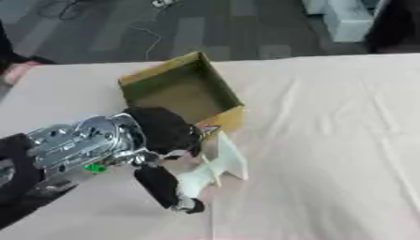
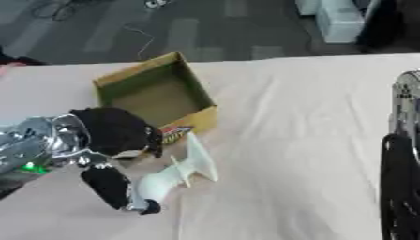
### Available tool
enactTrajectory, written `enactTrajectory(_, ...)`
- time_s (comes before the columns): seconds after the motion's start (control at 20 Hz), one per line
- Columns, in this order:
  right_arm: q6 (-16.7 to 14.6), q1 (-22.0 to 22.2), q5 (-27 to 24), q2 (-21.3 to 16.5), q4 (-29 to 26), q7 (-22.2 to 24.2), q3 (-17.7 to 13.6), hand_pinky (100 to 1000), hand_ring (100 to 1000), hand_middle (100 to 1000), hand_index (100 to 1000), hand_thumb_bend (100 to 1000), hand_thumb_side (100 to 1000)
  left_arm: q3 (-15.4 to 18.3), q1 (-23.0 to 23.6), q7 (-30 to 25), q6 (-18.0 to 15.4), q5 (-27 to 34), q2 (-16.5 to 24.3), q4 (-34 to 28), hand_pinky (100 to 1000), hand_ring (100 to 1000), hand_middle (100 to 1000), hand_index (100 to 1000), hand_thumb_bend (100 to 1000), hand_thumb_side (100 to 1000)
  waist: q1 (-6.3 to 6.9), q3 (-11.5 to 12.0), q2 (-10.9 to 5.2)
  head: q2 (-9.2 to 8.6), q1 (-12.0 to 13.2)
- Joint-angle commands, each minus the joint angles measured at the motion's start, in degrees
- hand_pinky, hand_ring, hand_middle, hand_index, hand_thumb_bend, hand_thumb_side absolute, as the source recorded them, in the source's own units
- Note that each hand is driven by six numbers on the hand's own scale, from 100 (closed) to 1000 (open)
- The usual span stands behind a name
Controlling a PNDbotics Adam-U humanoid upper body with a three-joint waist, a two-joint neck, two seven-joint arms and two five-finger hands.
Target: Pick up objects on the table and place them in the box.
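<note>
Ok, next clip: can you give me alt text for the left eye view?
The robot's left hand hovers near a white plastic object with a flat flared end, just in front of an open cardboard box that looks empty. Both are on a table covered with a pale cloth; grey floor lies beyond.
</note>
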Motion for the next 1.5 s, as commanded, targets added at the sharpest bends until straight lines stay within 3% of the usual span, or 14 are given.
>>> enactTrajectory(0.05, -0.16, -1.23, 0.04, -0.2, -0.75, -0.04, 0.19, 683, 580, 583, 713, 100, 911, 1.04, -0.63, 0.07, 1.35, -0.72, 0.24, -0.33, 591, 787, 835, 846, 476, 964, -0.15, -0.11, -0.49, -0.02, 0.29)
enactTrajectory(1.1, -0.43, -2.09, 0.43, 0.53, -0.75, -0.53, 0.46, 682, 579, 583, 713, 100, 913, -1.8, 2.19, 0.07, 7.13, -3.99, -1.83, -0.33, 580, 784, 834, 845, 487, 965, -0.16, -0.91, 0.1, -0.02, 0.96)
enactTrajectory(1.35, -0.44, -2.19, 0.6, 0.63, -0.75, -0.68, 0.49, 682, 579, 583, 713, 100, 913, -0.86, 2.94, 0.07, 9.14, -6.36, -1.28, -0.33, 590, 796, 843, 851, 493, 966, -0.13, -0.99, 0.24, -0.02, 1.41)
enactTrajectory(1.4, -0.44, -2.18, 0.62, 0.62, -0.75, -0.69, 0.49, 682, 579, 583, 713, 100, 913, -0.67, 3.03, 0.07, 9.46, -6.71, -1.18, -0.33, 590, 796, 847, 855, 415, 991, -0.13, -0.99, 0.25, -0.02, 1.45)
enactTrajectory(1.45, -0.43, -2.16, 0.64, 0.61, -0.75, -0.69, 0.49, 682, 579, 583, 713, 100, 913, -0.44, 3.11, 0.07, 9.9, -7.01, -1.1, -0.22, 588, 796, 848, 856, 494, 965, -0.14, -0.97, 0.25, -0.02, 1.48)
enactTrajectory(1.5, -0.42, -2.14, 0.65, 0.59, -0.75, -0.68, 0.49, 682, 579, 583, 713, 100, 913, -0.22, 3.16, 0.07, 10.45, -7.24, -1.14, 0.22, 585, 794, 849, 858, 494, 965, -0.15, -0.96, 0.24, -0.02, 1.49)
